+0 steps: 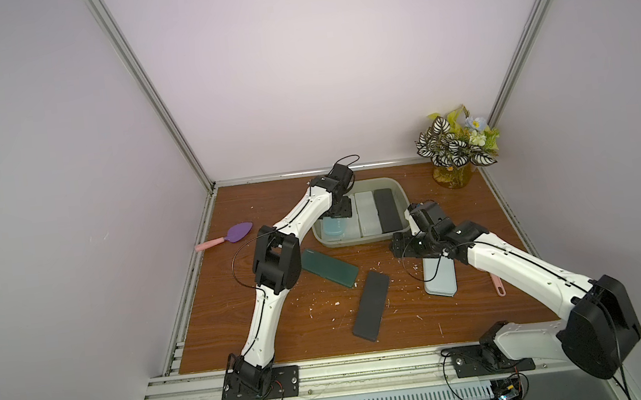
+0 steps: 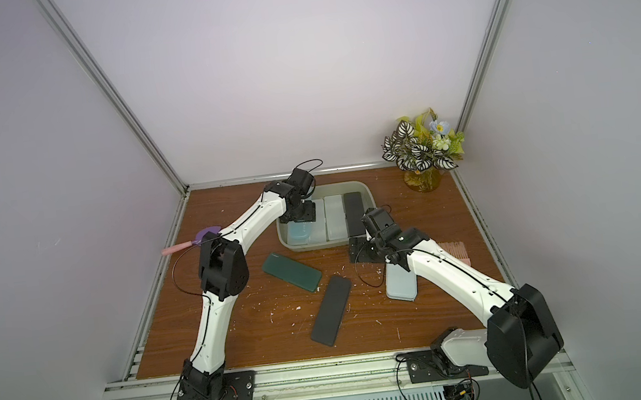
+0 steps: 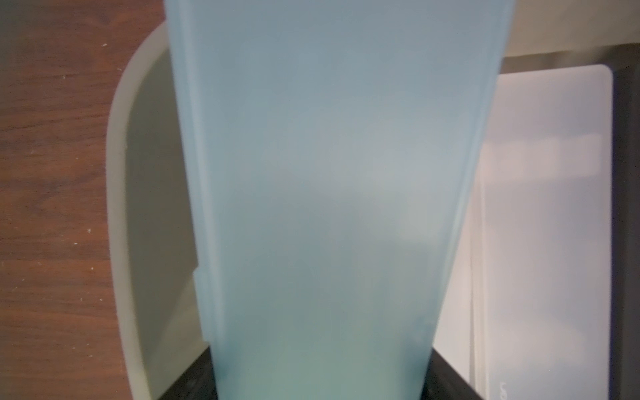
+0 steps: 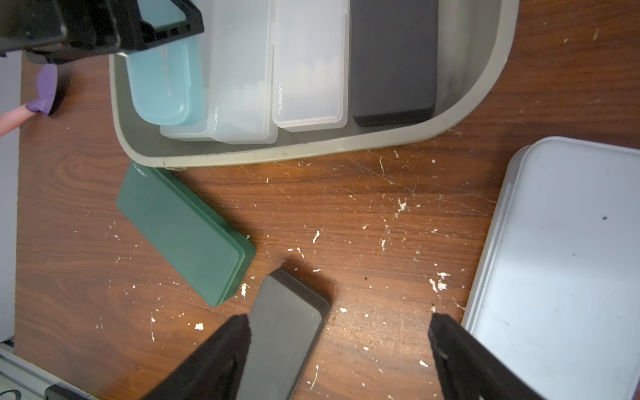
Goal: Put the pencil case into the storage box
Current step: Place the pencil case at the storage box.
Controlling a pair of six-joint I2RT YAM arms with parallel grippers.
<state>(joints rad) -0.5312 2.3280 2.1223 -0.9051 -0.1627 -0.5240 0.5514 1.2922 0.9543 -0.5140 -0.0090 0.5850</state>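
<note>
On the wooden table (image 1: 317, 332), the right gripper (image 4: 339, 318) is hanging open and empty, mid-table. Nearer the back edge, the left gripper (image 1: 339, 212) is clasping the blue case (image 1: 333, 227) inside the box (image 1: 356, 241). Released crooked, it risks sliding off the clear case (image 4: 180, 133) beneath.

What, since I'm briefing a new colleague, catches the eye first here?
The left gripper grips a pale blue pencil case in the storage box at the back of the table, among other cases already inside. Next, the green pencil case, black pencil case and grey-blue pencil case lie loose in front, with the open right gripper above them.
</note>
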